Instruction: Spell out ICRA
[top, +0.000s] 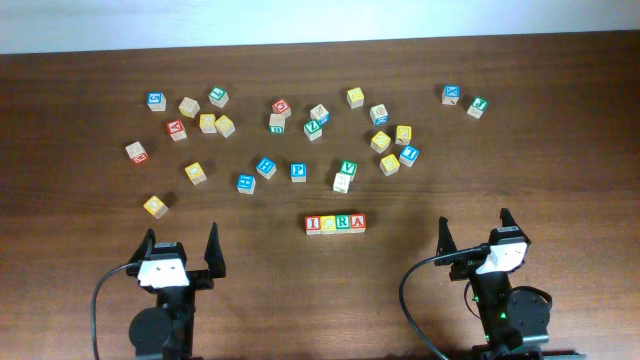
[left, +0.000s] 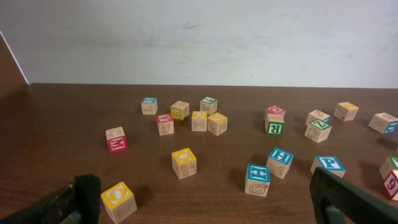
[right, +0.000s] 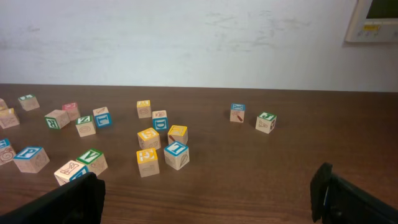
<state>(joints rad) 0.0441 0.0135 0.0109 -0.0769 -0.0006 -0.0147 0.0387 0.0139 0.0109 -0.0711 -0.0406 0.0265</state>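
Four light-wood cubes stand touching in a row at the front middle of the table in the overhead view: red I (top: 313, 224), yellow C (top: 328, 223), green R (top: 343, 223), red A (top: 358, 222). The row does not show in either wrist view. My left gripper (top: 181, 251) is open and empty, left of the row, near the front edge; its fingers show at the bottom of the left wrist view (left: 205, 202). My right gripper (top: 474, 234) is open and empty, right of the row; it also shows in the right wrist view (right: 208, 199).
Several loose alphabet cubes lie scattered across the far half of the table, among them a blue P cube (top: 298, 171) (left: 328, 165), a green V cube (top: 348, 167) (right: 92, 160) and a yellow cube (top: 155, 206) (left: 118, 201) just ahead of my left gripper.
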